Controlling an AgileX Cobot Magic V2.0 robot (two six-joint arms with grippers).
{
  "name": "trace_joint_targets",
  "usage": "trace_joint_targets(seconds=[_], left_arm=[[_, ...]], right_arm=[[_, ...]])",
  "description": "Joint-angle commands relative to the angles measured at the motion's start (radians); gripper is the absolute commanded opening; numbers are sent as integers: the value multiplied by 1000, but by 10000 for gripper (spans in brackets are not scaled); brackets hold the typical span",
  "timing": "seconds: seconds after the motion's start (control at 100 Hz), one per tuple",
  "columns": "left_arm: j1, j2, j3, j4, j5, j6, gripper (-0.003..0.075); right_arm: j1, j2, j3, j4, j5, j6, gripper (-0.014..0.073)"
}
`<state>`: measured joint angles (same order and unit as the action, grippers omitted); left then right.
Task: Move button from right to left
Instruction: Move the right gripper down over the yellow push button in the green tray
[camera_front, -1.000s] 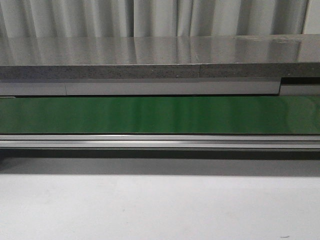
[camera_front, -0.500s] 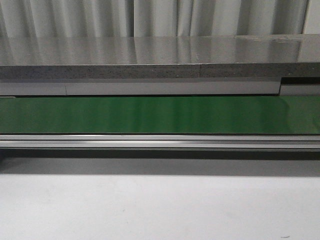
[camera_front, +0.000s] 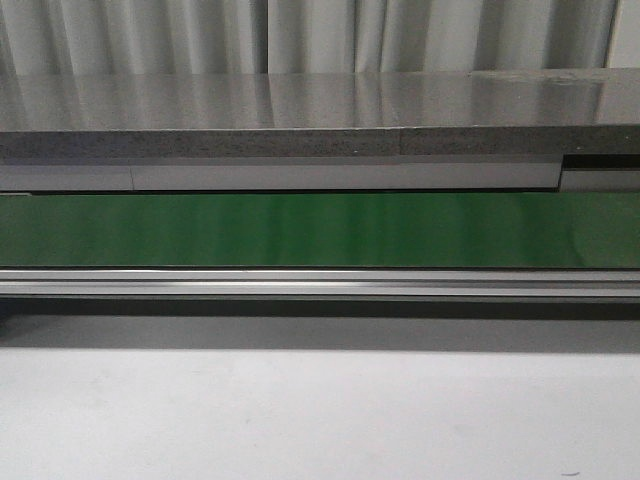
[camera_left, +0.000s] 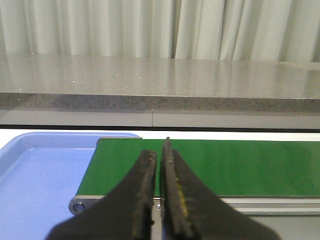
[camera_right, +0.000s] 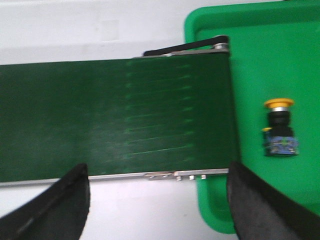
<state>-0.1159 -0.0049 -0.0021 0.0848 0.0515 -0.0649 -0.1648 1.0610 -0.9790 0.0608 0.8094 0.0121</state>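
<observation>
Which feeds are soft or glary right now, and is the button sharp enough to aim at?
Right wrist view: slightly smeared, the green belt streaked, the button soft but its yellow head and dark body are readable in the green tray. Left wrist view: left hand looms dark and blurred up close. Front view: sheen bands across the belt and reflections on the grey counter.

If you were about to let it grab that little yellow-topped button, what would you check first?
1. Button in view: ok, it lies on its side in the green tray.
2. Right gripper open: ok, its fingers are spread wide.
3. Right gripper over the button: not ok, it is centred over the green belt.
4. Nothing crowding the button: ok, the tray around it is bare.
5. Left gripper ready to receive: not ok, it is shut.
6. Blue tray at the left belt end: ok.
</observation>
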Motion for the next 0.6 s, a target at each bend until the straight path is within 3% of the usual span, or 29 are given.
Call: trace_joint_targets(seconds=[0.0, 0.14, 0.42, 0.59], left_arm=[[1, -35, 41, -8, -82, -9, 5], [1, -35, 41, -8, -82, -9, 5], [1, -35, 41, -8, -82, -9, 5], [1, -35, 41, -8, -82, -9, 5]], right_arm=[[-75, 42, -68, -19, -32, -57, 533], [-167, 132, -81, 1, -65, -175, 533], [-260, 326, -81, 9, -229, -275, 533], [-310, 431, -121, 11, -219, -322, 533]])
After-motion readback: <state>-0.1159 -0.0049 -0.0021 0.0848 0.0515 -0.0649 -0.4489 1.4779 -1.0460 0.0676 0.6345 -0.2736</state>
